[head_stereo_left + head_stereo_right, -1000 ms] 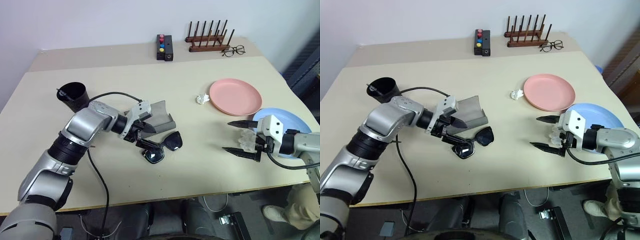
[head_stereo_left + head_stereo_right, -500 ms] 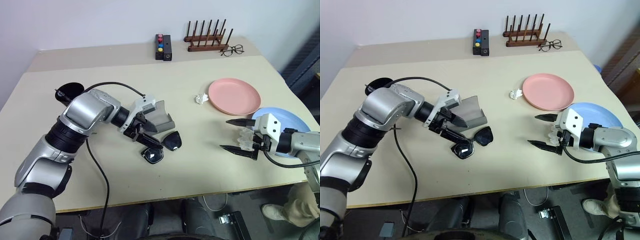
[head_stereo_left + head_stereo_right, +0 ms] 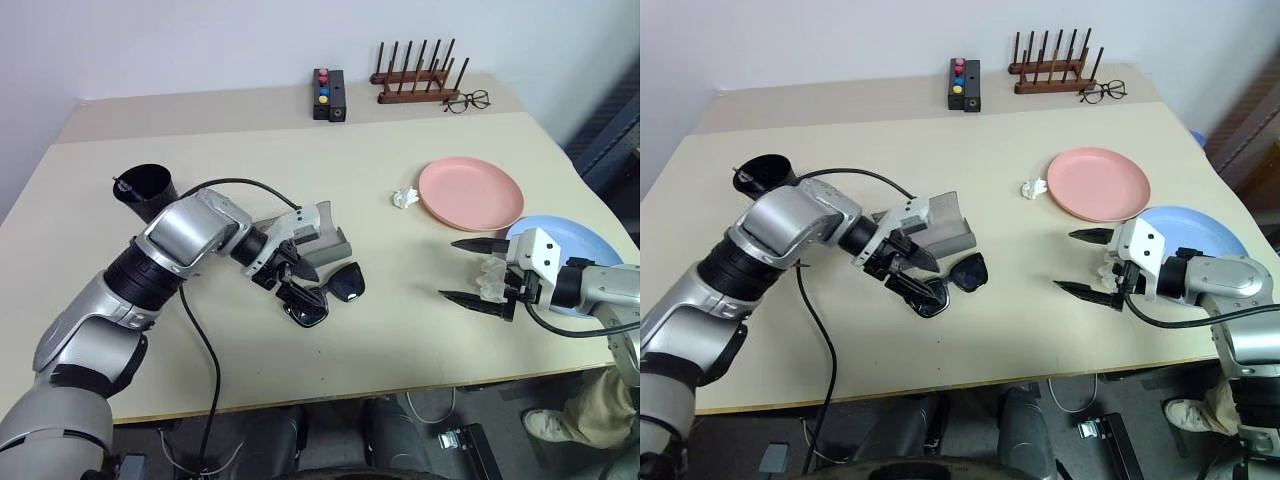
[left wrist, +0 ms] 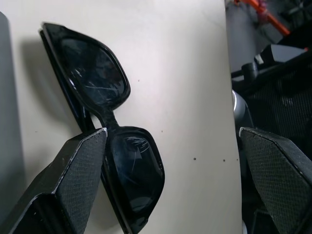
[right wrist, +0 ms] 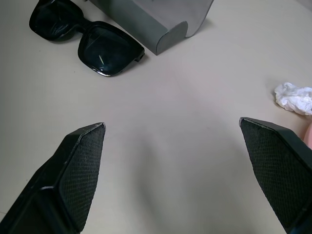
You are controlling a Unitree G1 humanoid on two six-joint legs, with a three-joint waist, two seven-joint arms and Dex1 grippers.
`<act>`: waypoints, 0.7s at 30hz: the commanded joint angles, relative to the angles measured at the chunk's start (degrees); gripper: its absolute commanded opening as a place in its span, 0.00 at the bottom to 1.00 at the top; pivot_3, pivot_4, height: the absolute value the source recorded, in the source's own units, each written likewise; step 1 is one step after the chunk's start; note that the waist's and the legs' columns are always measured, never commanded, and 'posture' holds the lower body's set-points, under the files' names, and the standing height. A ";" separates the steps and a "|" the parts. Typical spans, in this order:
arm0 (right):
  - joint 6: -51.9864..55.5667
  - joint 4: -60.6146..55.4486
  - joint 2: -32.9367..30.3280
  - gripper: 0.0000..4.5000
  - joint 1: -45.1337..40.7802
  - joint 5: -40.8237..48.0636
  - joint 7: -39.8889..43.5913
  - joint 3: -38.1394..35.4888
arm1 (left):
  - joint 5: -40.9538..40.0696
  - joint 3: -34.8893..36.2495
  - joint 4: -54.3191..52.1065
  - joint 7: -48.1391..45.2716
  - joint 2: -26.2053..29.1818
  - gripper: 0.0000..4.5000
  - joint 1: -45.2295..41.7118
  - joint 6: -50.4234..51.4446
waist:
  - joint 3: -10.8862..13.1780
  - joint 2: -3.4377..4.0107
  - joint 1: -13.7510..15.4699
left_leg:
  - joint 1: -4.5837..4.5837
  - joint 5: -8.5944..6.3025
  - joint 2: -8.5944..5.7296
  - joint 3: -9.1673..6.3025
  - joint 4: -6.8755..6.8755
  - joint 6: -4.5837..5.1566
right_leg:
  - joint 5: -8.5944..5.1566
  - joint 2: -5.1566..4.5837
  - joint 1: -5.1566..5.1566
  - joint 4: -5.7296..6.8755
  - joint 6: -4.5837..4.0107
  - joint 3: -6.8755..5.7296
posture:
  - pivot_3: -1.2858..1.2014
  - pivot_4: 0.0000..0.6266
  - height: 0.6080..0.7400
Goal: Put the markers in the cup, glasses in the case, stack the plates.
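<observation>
The left gripper [image 3: 293, 278], jaws wide, hovered over the black glasses [image 3: 328, 295] beside the open grey case [image 3: 318, 236]. Next, presumably, closing on the frame. The right gripper [image 3: 468, 272] waited, also wide.

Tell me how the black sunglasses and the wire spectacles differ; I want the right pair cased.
The sunglasses have thick black frames and dark lenses; the spectacles have thin wire frames and clear lenses. The sunglasses lie mid-table beside the open grey case, with the open left gripper at them; the spectacles sit at the far edge by the wooden rack, away from both grippers. Both rest on the table.
</observation>
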 commanded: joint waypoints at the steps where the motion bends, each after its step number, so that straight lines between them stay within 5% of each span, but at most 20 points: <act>1: -0.47 -2.24 -0.24 1.00 0.24 0.69 -0.22 -1.47 | 0.93 -0.53 0.78 0.92 -0.88 0.99 -0.67 -0.14 | 0.00 0.00 0.03 | 0.00 0.00 0.00 0.00 0.00 0.00 | 0.00 0.00 0.00 0.00 0.00 0.00 | 0.52 0.24 1.00; 21: -2.38 -1.46 -0.10 1.00 1.98 0.67 -0.69 -2.35 | 1.84 -0.61 4.41 5.55 -4.73 0.99 -1.91 1.82 | 0.00 0.00 0.03 | 0.00 0.00 0.00 0.00 0.01 0.00 | 0.00 0.00 0.00 0.01 0.00 0.00 | 0.52 0.24 1.00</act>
